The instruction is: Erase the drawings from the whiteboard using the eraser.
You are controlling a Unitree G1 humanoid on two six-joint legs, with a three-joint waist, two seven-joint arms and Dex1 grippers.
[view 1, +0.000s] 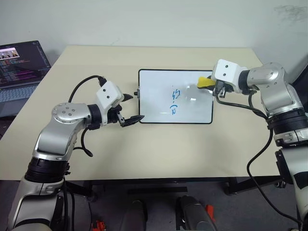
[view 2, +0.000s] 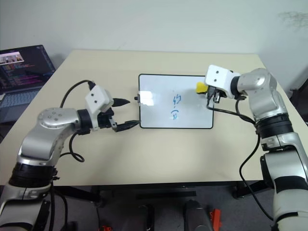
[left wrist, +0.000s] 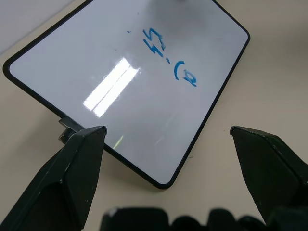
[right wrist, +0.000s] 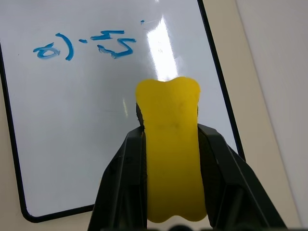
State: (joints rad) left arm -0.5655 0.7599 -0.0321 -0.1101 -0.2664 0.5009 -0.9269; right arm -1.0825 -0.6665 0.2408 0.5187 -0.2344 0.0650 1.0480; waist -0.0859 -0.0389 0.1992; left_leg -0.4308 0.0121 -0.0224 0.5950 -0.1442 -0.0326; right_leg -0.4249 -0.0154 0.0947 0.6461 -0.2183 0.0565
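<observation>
The whiteboard (view 1: 159, 103) lies flat mid-table, with bare tabletop (view 1: 192, 149) on all sides giving open passage. The left gripper (view 1: 129, 108), jaws apart, hangs just off the board's left edge; the right gripper (view 1: 211, 86), clamped on the eraser (view 1: 205, 83), overhangs the far right corner. A laptop (view 1: 21, 72) stands beside the table's left edge, well apart from the board.

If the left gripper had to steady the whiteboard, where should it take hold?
Probably the whiteboard's near-left corner, coming in low from the left. It lies flat, so only its thin black frame offers purchase; the left gripper is open beside that edge.
</observation>
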